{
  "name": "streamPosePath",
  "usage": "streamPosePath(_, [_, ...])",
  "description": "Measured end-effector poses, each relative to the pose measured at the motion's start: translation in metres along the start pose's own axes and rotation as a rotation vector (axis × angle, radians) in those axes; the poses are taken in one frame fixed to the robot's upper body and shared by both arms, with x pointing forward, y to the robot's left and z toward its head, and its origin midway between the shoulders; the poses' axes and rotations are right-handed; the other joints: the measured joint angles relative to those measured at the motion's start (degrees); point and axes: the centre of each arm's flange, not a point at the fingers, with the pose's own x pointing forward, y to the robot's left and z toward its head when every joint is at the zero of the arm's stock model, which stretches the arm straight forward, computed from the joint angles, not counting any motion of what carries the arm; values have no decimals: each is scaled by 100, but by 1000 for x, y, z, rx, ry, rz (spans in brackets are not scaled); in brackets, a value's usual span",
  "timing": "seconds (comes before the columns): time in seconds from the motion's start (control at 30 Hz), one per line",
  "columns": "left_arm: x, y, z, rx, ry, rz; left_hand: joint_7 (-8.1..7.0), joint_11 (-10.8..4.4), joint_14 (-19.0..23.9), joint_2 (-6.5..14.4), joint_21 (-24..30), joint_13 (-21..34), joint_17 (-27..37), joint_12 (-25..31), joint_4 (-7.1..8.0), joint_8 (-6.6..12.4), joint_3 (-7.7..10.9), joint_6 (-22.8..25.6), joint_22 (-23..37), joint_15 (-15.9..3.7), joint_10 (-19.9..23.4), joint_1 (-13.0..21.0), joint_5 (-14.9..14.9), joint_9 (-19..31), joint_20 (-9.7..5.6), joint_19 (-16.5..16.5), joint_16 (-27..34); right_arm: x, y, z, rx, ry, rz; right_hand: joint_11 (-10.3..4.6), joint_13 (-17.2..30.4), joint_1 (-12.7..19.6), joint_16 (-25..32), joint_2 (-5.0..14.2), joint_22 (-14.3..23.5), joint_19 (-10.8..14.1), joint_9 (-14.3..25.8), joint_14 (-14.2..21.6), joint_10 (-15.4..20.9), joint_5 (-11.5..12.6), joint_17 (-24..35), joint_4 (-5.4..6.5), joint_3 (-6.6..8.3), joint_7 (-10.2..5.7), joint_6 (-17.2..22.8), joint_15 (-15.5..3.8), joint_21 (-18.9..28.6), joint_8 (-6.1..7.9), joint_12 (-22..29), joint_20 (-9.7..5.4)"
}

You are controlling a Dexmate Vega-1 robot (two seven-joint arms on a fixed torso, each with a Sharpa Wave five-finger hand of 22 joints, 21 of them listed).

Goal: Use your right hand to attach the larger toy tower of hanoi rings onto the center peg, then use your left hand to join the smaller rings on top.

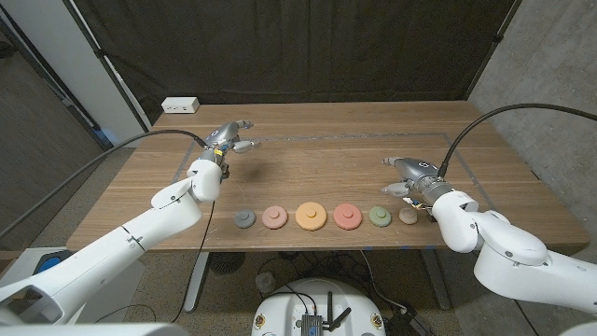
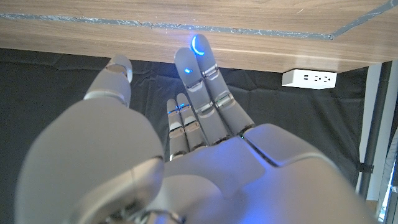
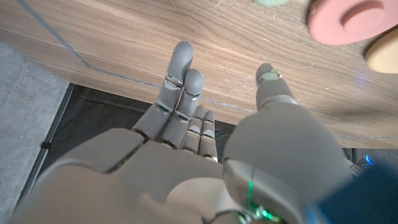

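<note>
Table: brown wooden table (image 1: 308,177) with visible grain, smooth, a low satin sheen.
Rings: six round toy rings in a row, grey ring (image 1: 244,218), salmon ring (image 1: 274,217), orange ring (image 1: 311,217), pink ring (image 1: 346,217), green ring (image 1: 379,216), tan ring (image 1: 408,215); all matt, smooth.
Left hand: grey plastic-looking left hand (image 2: 205,143), smooth, semi-matt shells.
Right hand: grey plastic-looking right hand (image 3: 205,162), smooth, faintly glossy.
Backdrop: black cloth curtain (image 1: 298,47), matt, creased.
Power strip: white plastic power strip (image 1: 180,105), smooth.
</note>
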Motion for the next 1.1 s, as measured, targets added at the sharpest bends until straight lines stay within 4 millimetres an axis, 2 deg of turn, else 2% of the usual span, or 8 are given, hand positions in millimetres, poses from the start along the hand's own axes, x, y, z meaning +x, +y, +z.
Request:
streamPosePath(0.4, [-5, 0, -2, -1, -5, -12, 19, -12, 0, 0, 45, 26, -25, 0, 6, 0, -6, 21, -27, 0, 31, 0, 0, 0, -12, -11, 43, -15, 8, 8, -16, -3, 29, -22, 0, 0, 0, 0, -27, 1, 0, 1, 22, 0, -26, 0, 1, -3, -2, 0, 42, 0, 0, 0])
streamPosePath(0.47, [-6, 0, -1, -1, -7, -12, 19, -12, 0, 0, 45, 26, -25, 0, 6, 0, -6, 21, -26, 0, 31, 0, 22, 0, -12, -11, 43, -17, 9, 8, -19, -1, 33, -22, 0, 0, 1, 0, -27, 1, 1, -2, 22, 0, -46, 0, 0, -40, -40, -1, 49, 0, 0, 0])
streamPosePath(0.57, [-7, 1, -2, -2, -8, -14, 19, -12, 0, 0, 45, 53, -25, 0, -18, 0, -30, 21, -26, 0, 31, 0, 22, 0, -12, -11, 65, -19, 11, 8, -23, 4, 37, -95, 1, 0, 1, 0, -52, -12, 1, -41, 30, 0, -79, -18, -17, -67, -66, 0, 82, 0, 0, 13])
streamPosePath(0.8, [-9, 1, -1, -2, -14, -20, 19, -11, -21, 0, 85, 53, -52, -39, 5, 0, -54, 21, -53, 21, 31, 0, 22, 0, -2, -46, 65, -28, 16, 12, -30, 8, 57, -94, 1, 0, 4, 0, -80, -113, 1, -123, 31, 0, -181, 7, -41, -103, -103, 41, 110, 0, 0, 31])
streamPosePath(1.1, [-11, 1, 0, -3, -23, -27, 19, -11, -43, 53, 110, 80, -52, -39, 5, 0, -53, 21, -53, -1, 30, -8, 22, 0, 3, -64, 110, -37, 21, 14, -35, 18, 72, -94, -28, 0, 26, 0, -133, -112, -26, -123, 31, 0, -211, 7, -88, -134, -133, 41, 192, 0, 0, 31])
